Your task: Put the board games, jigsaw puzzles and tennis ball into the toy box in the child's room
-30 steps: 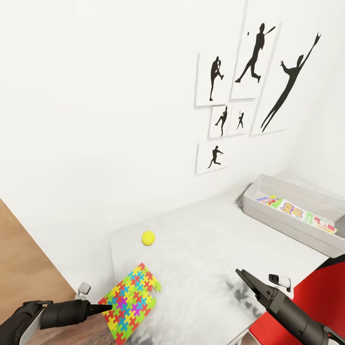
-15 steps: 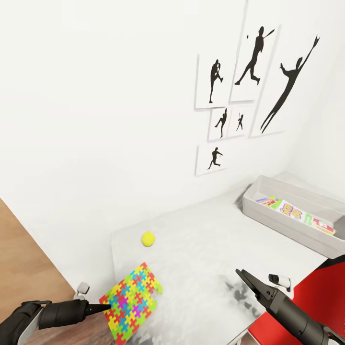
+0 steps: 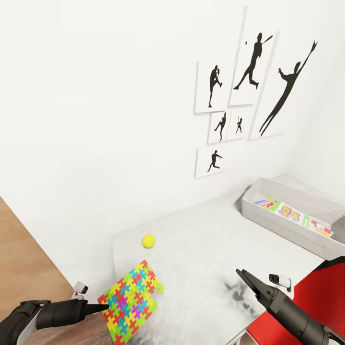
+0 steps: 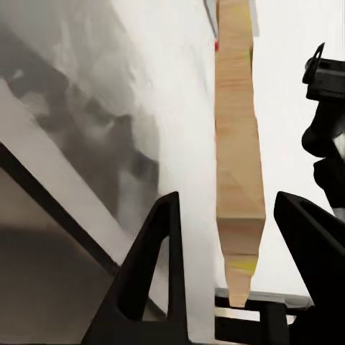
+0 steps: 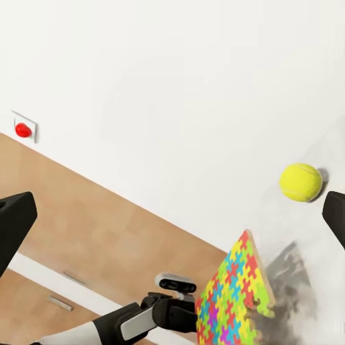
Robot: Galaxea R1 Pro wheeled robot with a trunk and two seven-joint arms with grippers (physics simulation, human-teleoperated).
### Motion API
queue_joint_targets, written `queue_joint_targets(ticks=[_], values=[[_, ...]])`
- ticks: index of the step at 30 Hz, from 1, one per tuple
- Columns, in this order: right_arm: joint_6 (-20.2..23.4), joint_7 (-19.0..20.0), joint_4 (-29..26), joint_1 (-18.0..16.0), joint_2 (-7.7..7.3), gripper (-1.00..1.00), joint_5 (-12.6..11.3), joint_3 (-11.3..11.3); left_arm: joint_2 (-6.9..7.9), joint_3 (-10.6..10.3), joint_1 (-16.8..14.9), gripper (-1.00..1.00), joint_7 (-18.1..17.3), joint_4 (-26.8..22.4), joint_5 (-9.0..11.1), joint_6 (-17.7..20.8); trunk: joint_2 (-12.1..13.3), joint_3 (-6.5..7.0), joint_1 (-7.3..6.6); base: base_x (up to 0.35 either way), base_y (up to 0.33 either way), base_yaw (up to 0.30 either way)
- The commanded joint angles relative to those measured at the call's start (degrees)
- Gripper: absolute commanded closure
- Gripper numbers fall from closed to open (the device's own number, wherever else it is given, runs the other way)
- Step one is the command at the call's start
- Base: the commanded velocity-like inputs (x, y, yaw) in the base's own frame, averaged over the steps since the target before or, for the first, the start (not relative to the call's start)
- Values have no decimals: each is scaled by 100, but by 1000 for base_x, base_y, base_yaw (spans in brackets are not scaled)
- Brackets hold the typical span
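My left gripper [image 3: 104,306] is shut on the near edge of a multicolour jigsaw puzzle [image 3: 132,302], held tilted at the corner of the grey table [image 3: 201,249]. In the left wrist view the puzzle [image 4: 236,129] runs edge-on between the fingers. A tennis ball [image 3: 148,240] rests on the table just beyond it. The toy box [image 3: 268,218] stands at the far right with colourful board games [image 3: 292,213] lying inside. My right gripper [image 3: 238,273] hovers open above the table's front, empty, facing the ball [image 5: 300,181] and the puzzle [image 5: 233,298].
A white wall with black silhouette pictures [image 3: 249,86] backs the table. A red chair [image 3: 316,297] sits under my right arm. Wood-plank floor [image 3: 24,258] lies left of the table. A small red-marked wall plate [image 5: 24,129] is on the wall.
The head camera has shifted a little, so the whole scene sits slightly differently. The left gripper and the puzzle have stayed about where they were. The ball and the box stay put.
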Motion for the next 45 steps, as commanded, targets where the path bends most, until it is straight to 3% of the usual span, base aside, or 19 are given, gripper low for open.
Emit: queue_joint_targets(ticks=[1,13,18,45], values=[[28,-7,-4,2,2,-100,-32,-4,9,-42,-8,100,-14,0,34,68,37,13,-22,0,0,0],[-11,-24,-11,4,6,-100,-32,-12,169,-43,-174,100,-14,-611,48,779,518,228,-285,0,0,0],[-15,-10,2,4,2,-100,-32,-39,282,-35,-187,100,-14,-634,49,809,719,318,-395,-67,0,0],[1,2,4,4,-2,-100,-32,-33,382,-34,-250,100,-14,-890,66,849,1802,954,-988,-90,8,-193]])
